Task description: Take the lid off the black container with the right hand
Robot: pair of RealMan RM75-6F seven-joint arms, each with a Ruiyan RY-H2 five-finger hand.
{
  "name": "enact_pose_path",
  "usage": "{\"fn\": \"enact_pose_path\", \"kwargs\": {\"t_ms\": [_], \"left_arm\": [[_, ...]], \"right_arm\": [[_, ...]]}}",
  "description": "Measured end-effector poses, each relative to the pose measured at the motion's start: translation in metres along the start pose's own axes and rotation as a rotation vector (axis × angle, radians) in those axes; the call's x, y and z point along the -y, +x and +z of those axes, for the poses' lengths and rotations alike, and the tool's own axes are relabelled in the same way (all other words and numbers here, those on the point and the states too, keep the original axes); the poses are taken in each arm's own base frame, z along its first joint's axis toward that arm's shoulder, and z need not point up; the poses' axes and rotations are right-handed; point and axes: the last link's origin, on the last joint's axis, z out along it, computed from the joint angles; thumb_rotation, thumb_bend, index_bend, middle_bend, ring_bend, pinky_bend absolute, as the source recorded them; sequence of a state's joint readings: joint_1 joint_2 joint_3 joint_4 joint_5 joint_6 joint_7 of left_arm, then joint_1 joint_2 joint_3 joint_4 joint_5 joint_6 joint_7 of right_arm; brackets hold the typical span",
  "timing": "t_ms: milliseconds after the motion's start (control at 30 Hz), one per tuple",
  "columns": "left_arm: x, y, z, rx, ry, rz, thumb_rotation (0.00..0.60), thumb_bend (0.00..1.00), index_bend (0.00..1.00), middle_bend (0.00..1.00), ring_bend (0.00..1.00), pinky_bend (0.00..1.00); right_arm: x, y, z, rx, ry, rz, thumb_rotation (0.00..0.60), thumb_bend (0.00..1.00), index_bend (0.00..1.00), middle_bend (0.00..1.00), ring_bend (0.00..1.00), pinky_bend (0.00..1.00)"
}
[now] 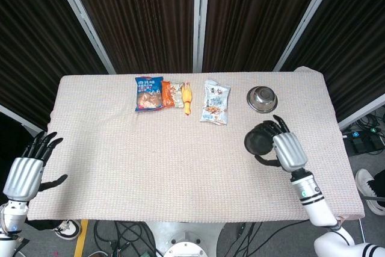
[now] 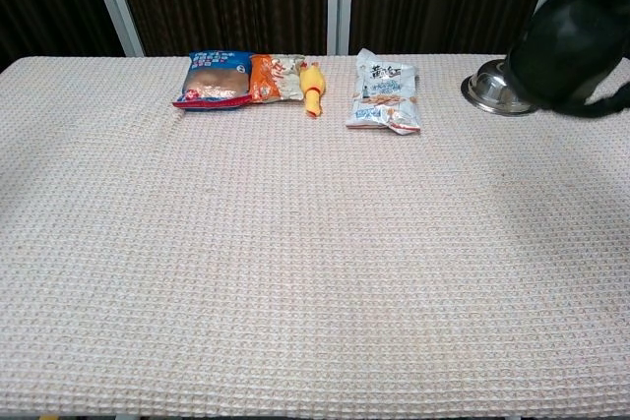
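Head view: my right hand (image 1: 287,150) grips the black container (image 1: 258,141) at four o'clock, lifted and swung from side to side.
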State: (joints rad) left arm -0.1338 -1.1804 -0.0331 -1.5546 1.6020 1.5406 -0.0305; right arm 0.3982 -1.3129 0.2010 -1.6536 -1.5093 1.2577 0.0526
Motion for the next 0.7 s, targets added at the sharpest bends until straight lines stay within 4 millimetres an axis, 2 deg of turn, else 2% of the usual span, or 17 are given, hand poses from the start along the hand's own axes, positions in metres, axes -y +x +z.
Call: {"fn": "enact_pose_path", "kwargs": {"t_ms": [67, 167, 267, 400, 567, 700], "left_arm": [[0.0, 0.0, 0.0, -0.001, -0.001, -0.002, 0.6, 0.09, 0.15, 0.08, 0.0, 0.17], [0.0, -0.001, 0.001, 0.0, 0.0, -0.008, 0.6, 0.09, 0.15, 0.08, 0.0, 0.17], [0.001, -0.003, 0.0, 0.004, 0.003, -0.006, 0.6, 0.09, 0.15, 0.08, 0.0, 0.17], [0.004, -0.003, -0.001, 0.009, 0.013, -0.004, 0.6, 0.09, 0.15, 0.08, 0.0, 0.17], [0.004, -0.006, -0.001, 0.016, 0.009, -0.01, 0.6, 0.09, 0.15, 0.08, 0.0, 0.17], [0.004, -0.007, -0.003, 0.024, 0.005, -0.007, 0.6, 0.09, 0.15, 0.08, 0.0, 0.17]], "right_arm": [[0.006, 0.02, -0.003, -0.139, 0.03, 0.003, 0.6, 0.2, 0.45, 0.51, 0.17, 0.05], [0.004, 0.038, -0.009, -0.279, 0.022, -0.006, 0.6, 0.2, 0.45, 0.51, 0.17, 0.03], [-0.007, 0.039, -0.011, -0.321, -0.023, -0.032, 0.6, 0.21, 0.45, 0.49, 0.16, 0.01], [-0.028, 0.02, -0.008, -0.225, -0.101, -0.078, 0.6, 0.21, 0.45, 0.49, 0.16, 0.0], [-0.052, -0.022, -0.006, 0.047, -0.177, -0.109, 0.6, 0.21, 0.45, 0.49, 0.16, 0.0], [-0.067, -0.032, -0.007, 0.139, -0.227, -0.145, 0.6, 0.21, 0.45, 0.49, 0.16, 0.0]]}}
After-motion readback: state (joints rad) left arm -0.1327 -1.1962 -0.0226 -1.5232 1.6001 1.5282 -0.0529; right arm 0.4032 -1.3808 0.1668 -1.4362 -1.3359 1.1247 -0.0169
